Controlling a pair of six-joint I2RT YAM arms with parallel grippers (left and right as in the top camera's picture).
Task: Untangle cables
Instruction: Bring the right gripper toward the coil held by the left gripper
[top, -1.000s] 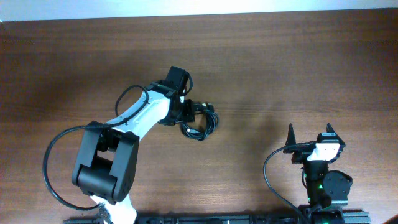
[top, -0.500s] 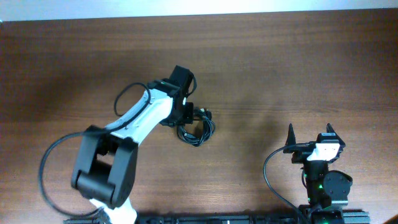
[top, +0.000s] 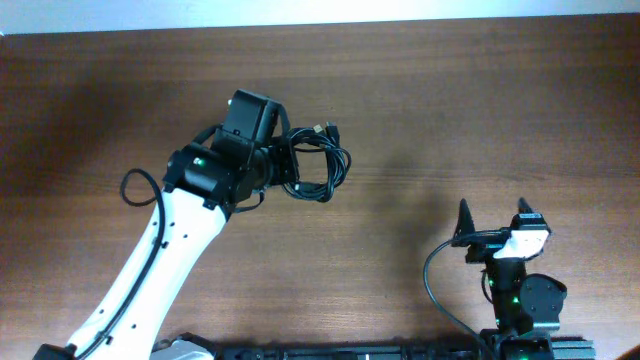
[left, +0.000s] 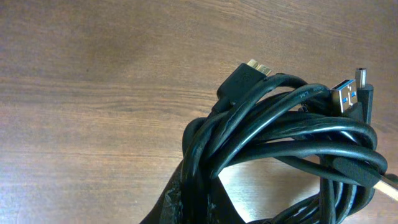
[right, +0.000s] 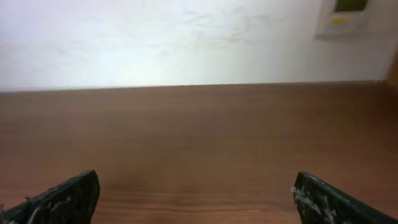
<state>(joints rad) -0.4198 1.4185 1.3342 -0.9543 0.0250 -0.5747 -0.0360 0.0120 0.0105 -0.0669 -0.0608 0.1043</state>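
The cables (top: 322, 164) form one tangled black coil, lifted off the table and hanging from my left gripper (top: 290, 168), which is shut on the coil's left side. In the left wrist view the cables (left: 292, 149) fill the right half, with a silver micro plug, a blue USB plug and a small thin tip sticking out at the top. My fingers (left: 211, 202) pinch several strands at the bottom edge. My right gripper (top: 494, 218) stands open near the table's front right, nothing between its fingertips (right: 68, 196); no cable shows in the right wrist view.
The wooden table (top: 480, 110) spreads around both arms. A white wall (right: 186, 37) rises beyond its far edge, with a small wall panel (right: 348, 15) at the upper right. The left arm's own black wire (top: 135, 185) loops out at its left side.
My left gripper shut on the coil, then rose and swung up and left with it, so the cables hang off the table. The right arm stayed put.
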